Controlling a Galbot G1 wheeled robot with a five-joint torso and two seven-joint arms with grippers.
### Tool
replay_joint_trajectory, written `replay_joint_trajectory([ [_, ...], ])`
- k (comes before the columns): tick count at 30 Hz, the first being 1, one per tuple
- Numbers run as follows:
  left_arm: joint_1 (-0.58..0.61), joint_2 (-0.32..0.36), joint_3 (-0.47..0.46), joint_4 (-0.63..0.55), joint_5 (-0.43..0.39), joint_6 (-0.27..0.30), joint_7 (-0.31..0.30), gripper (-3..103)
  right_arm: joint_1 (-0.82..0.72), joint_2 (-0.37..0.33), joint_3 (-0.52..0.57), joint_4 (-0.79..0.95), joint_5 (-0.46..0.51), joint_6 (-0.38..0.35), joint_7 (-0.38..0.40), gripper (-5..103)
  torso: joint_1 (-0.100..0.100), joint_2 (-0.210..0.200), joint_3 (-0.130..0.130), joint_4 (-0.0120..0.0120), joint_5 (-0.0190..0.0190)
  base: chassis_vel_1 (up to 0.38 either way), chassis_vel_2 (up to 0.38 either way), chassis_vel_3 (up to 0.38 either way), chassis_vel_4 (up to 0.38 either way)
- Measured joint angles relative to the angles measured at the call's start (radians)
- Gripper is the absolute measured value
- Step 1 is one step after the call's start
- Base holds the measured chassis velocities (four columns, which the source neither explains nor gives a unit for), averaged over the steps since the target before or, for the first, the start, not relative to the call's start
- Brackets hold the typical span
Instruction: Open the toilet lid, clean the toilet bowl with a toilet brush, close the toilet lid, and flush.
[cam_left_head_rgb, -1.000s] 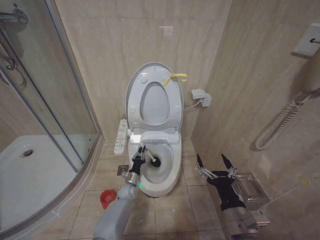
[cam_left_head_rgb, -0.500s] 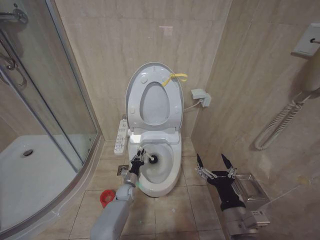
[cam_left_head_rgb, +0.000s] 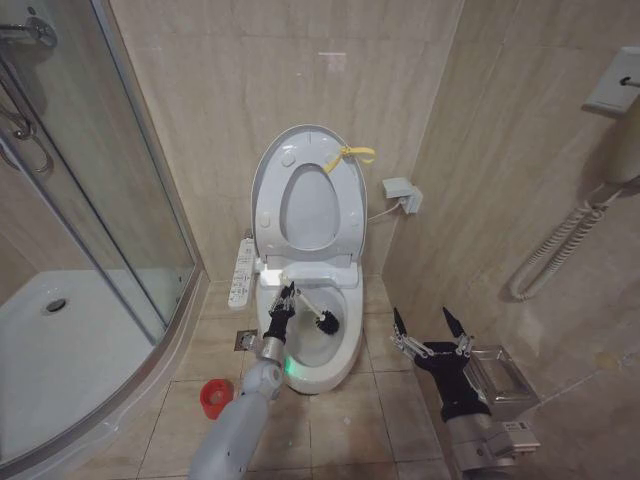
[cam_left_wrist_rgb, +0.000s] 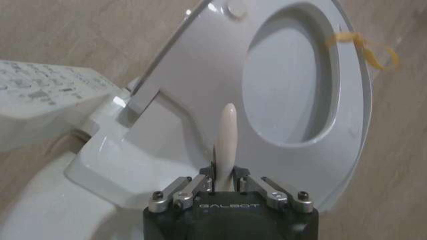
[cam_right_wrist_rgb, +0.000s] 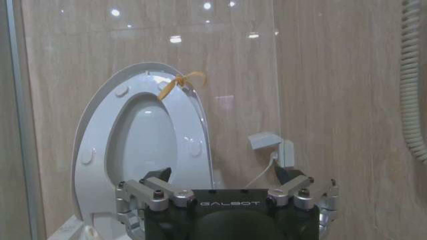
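Note:
The toilet lid (cam_left_head_rgb: 340, 175) stands raised against the wall with the ring seat, a yellow ribbon (cam_left_head_rgb: 351, 154) on its edge. Below it the white toilet bowl (cam_left_head_rgb: 345, 345) lies uncovered. My left gripper (cam_left_head_rgb: 282, 302) hovers over the bowl's left rim, shut on the toilet brush (cam_left_head_rgb: 308, 312), whose dark head sits inside the bowl. In the left wrist view the left gripper (cam_left_wrist_rgb: 225, 179) clamps the pale handle (cam_left_wrist_rgb: 227, 135) in front of the lid (cam_left_wrist_rgb: 287, 85). My right gripper (cam_left_head_rgb: 430, 326) waits open to the right of the toilet; the right wrist view shows the right gripper (cam_right_wrist_rgb: 223, 176) facing the lid (cam_right_wrist_rgb: 143, 135).
A red holder cup (cam_left_head_rgb: 213, 397) stands on the floor left of the bowl. The glass shower enclosure (cam_left_head_rgb: 100, 200) and its tray (cam_left_head_rgb: 60, 340) are on the left. A control panel (cam_left_head_rgb: 243, 270) hangs at the toilet's left side. A coiled hose (cam_left_head_rgb: 560, 250) hangs on the right wall.
The brush head has swept to the right inside the bowl, and my left gripper has shifted slightly toward the back of the toilet. The right arm has not moved.

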Motion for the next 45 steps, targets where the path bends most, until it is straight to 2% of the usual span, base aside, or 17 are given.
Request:
replay_joint_trajectory([
  [1, -0.004, -0.002, -0.003, 0.019, 0.024, -0.007, 0.002, 18, 0.0, 0.0, 0.0, 0.0, 0.0, 0.0, 0.0, 100, 0.0, 0.0, 0.0, 0.0001, -0.0002, 0.0, 0.0, 0.0, 0.0],
  [3, -0.008, 0.0, -0.019, 0.061, 0.152, -0.032, -0.006, 18, 0.0, 0.0, 0.0, 0.0, 0.0, 0.0, 0.0, 100, 0.0, 0.0, 0.0, 0.0005, 0.0001, 0.0, 0.0, 0.0, 0.0],
  [4, -0.008, 0.0, -0.019, 0.061, 0.152, -0.032, -0.006, 18, 0.0, 0.0, 0.0, 0.0, 0.0, 0.0, 0.0, 100, 0.0, 0.0, 0.0, 0.0005, 0.0001, 0.0, 0.0, 0.0, 0.0],
  [8, 0.001, 0.018, -0.048, 0.077, 0.362, -0.058, -0.019, 17, 0.0, 0.0, 0.0, 0.0, 0.0, 0.0, 0.0, 100, 0.0, 0.0, 0.0, 0.0007, 0.0001, 0.0, 0.0, 0.0, 0.0],
  [17, 0.009, 0.028, -0.069, 0.059, 0.488, -0.09, -0.055, 18, 0.0, 0.0, 0.0, 0.0, 0.0, 0.0, 0.0, 100, 0.0, 0.0, 0.0, -0.0003, -0.0003, 0.0, 0.0, 0.0, 0.0],
  [20, 0.007, 0.027, -0.072, 0.059, 0.494, -0.092, -0.057, 18, 0.0, 0.0, 0.0, 0.0, 0.0, 0.0, 0.0, 100, 0.0, 0.0, 0.0, -0.0003, -0.0002, 0.0, 0.0, 0.0, 0.0],
  [23, 0.008, 0.028, -0.067, 0.062, 0.454, -0.092, -0.044, 17, 0.0, 0.0, 0.0, 0.0, 0.0, 0.0, 0.0, 100, 0.0, 0.0, 0.0, 0.0, -0.0003, 0.0, 0.0, 0.0, 0.0],
  [26, 0.008, 0.017, -0.005, 0.063, 0.136, -0.095, 0.0, 17, 0.0, 0.0, 0.0, 0.0, 0.0, 0.0, 0.0, 100, 0.0, 0.0, 0.0, 0.0008, 0.0002, 0.0, 0.0, 0.0, 0.0],
  [27, 0.01, 0.008, 0.005, 0.058, 0.063, -0.092, 0.005, 17, 0.0, 0.0, 0.0, 0.0, 0.0, 0.0, 0.0, 100, 0.0, 0.0, 0.0, 0.0002, -0.0002, 0.0, 0.0, 0.0, 0.0],
  [28, 0.01, 0.008, 0.005, 0.058, 0.063, -0.092, 0.005, 17, 0.0, 0.0, 0.0, 0.0, 0.0, 0.0, 0.0, 100, 0.0, 0.0, 0.0, 0.0002, -0.0002, 0.0, 0.0, 0.0, 0.0],
  [30, 0.024, -0.007, 0.011, 0.032, -0.012, -0.073, 0.011, 18, 0.0, 0.0, 0.0, 0.0, 0.0, 0.0, 0.0, 100, 0.0, 0.0, 0.0, -0.0001, 0.0001, 0.0, 0.0, 0.0, 0.0],
  [36, 0.072, 0.021, 0.012, -0.047, -0.062, -0.039, 0.021, 18, 0.0, 0.0, 0.0, 0.0, 0.0, 0.0, 0.0, 100, 0.0, 0.0, 0.0, 0.0004, 0.0, 0.0, 0.0, 0.0, 0.0],
  [39, 0.079, 0.036, 0.005, -0.047, -0.049, -0.041, 0.035, 18, 0.0, 0.0, 0.0, 0.0, 0.0, 0.0, 0.0, 100, 0.0, 0.0, 0.0, 0.0, -0.0002, 0.0, 0.0, 0.0, 0.0],
  [41, 0.08, 0.051, -0.023, -0.01, 0.096, -0.056, 0.036, 18, 0.0, 0.0, 0.0, 0.0, 0.0, 0.0, 0.0, 100, 0.0, 0.0, 0.0, 0.0, -0.0002, 0.0, 0.0, 0.0, 0.0],
  [42, 0.08, 0.051, -0.023, -0.01, 0.096, -0.056, 0.036, 18, 0.0, 0.0, 0.0, 0.0, 0.0, 0.0, 0.0, 100, 0.0, 0.0, 0.0, 0.0, -0.0002, 0.0, 0.0, 0.0, 0.0],
  [43, 0.08, 0.059, -0.042, 0.014, 0.201, -0.074, 0.037, 18, 0.0, 0.0, 0.0, 0.0, 0.0, 0.0, 0.0, 100, 0.0, 0.0, 0.0, 0.0004, -0.0001, 0.0, 0.0, 0.0, 0.0],
  [45, 0.08, 0.063, -0.053, 0.029, 0.301, -0.085, 0.034, 18, 0.0, 0.0, 0.0, 0.0, 0.0, 0.0, 0.0, 100, 0.0, 0.0, 0.0, 0.0006, -0.0002, 0.0, 0.0, 0.0, 0.0],
])
